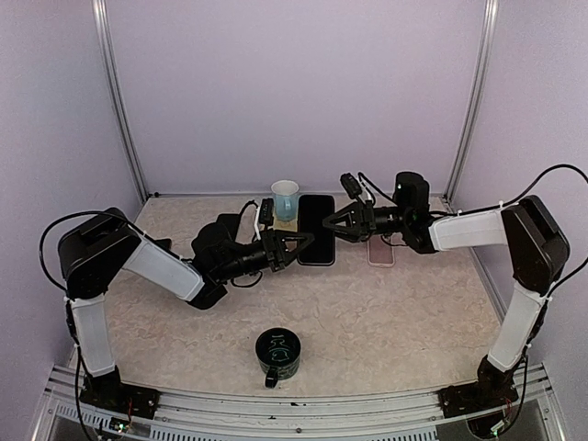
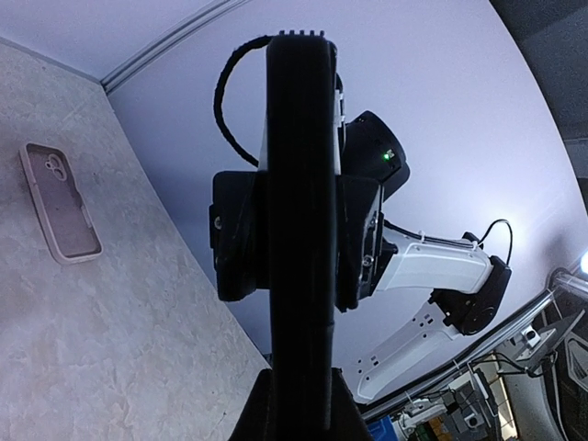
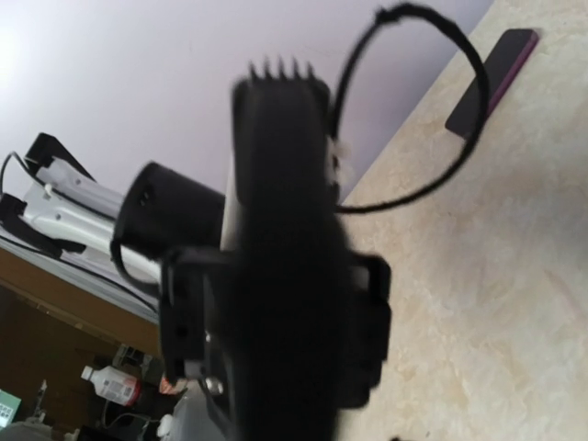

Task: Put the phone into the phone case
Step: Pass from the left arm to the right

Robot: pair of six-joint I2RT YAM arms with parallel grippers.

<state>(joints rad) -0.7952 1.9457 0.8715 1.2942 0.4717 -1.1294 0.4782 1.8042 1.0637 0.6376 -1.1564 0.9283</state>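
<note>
The left gripper (image 1: 292,243) is clamped on the black phone's (image 1: 317,230) left edge, far across the counter (image 1: 386,312). The right gripper (image 1: 335,220) stands spread at its right edge. The pink phone case (image 1: 381,251) lies just beside.

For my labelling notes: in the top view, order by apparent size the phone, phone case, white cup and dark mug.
1. phone
2. dark mug
3. white cup and phone case: alike; case partly hidden.
</note>
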